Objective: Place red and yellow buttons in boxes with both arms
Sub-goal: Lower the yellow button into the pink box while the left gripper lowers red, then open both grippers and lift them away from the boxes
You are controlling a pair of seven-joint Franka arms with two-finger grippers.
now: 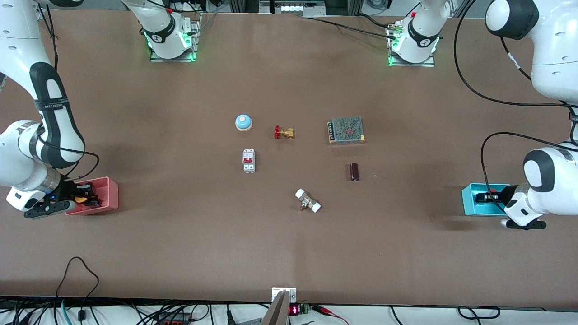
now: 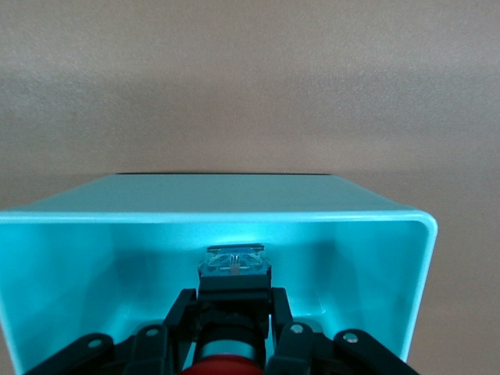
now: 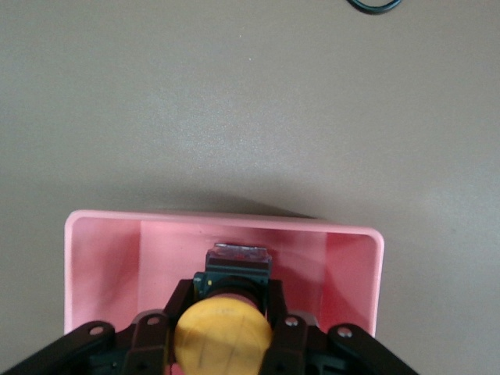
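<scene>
My right gripper [image 1: 86, 198] is shut on the yellow button [image 1: 80, 198] and holds it inside the pink-red box [image 1: 110, 194] at the right arm's end of the table. In the right wrist view the fingers [image 3: 178, 301] clamp the black body under the yellow cap [image 3: 223, 332], inside the pink walls [image 3: 234, 220]. My left gripper [image 1: 485, 197] is shut on the red button [image 1: 493, 192] inside the cyan box [image 1: 469, 205] at the left arm's end. In the left wrist view the fingers [image 2: 181, 306] grip the dark body under the red cap [image 2: 228, 367], within the cyan walls [image 2: 234, 216].
In the middle of the table lie a blue dome bell [image 1: 243, 122], a brass valve with a red handle [image 1: 283, 132], a mesh power supply [image 1: 346, 130], a white circuit breaker [image 1: 249, 160], a dark brown block [image 1: 354, 172] and a white-capped fitting [image 1: 308, 201].
</scene>
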